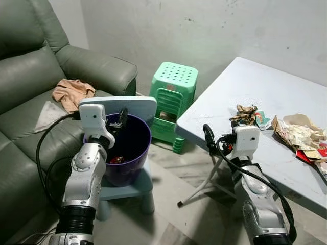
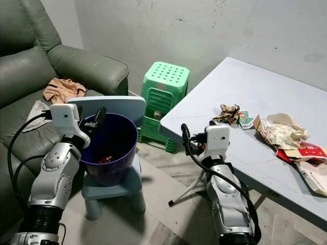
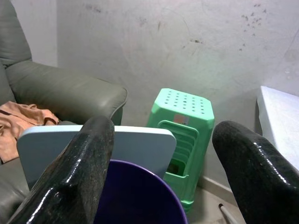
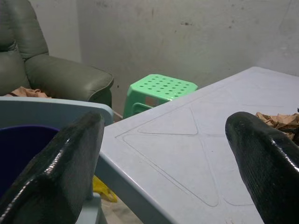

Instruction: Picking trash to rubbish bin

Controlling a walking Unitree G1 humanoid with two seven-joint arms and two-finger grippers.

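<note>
1 sofa [image 1: 30, 81], grey-green, fills the 9–11 o'clock side of the head views; 1 peach cloth [image 1: 72, 92] lies crumpled on its seat, beside a pale flat piece I can't ID. 1 light-blue folding table [image 1: 255, 97] takes the 2–4 o'clock side, legs crossed underneath. 1 green plastic stool [image 1: 172, 97] stands at 12, against the wall, btwn sofa arm and table edge. 1 small blue stool [image 1: 134, 188] at 7 o'clock carries 1 purple rubbish bin [image 1: 134, 148]; a flat light-blue panel [image 1: 138, 106] stands upright just behind the bin.

Bin contents: something small, red/dark at the bottom [image 1: 117, 160], can't tell what.

Trash on table, 2 lots: 1 crumpled brown wrapper [image 1: 246, 114] w/ a small teal packet [image 1: 263, 120] touching it, near table's front edge; 1 bigger heap of crumpled paper [image 1: 299, 133] w/ a red pack [image 1: 312, 155] at 3 o'clock.

Left gripper [image 1: 120, 120] hangs over the bin's near rim, fingers [image 3: 79, 172] spread wide, holding nothing. Right gripper [image 4: 168, 158] sits low at the table's front edge, fingers [image 4: 266, 163] wide apart, empty; brown wrapper just beyond it, not touched.
</note>
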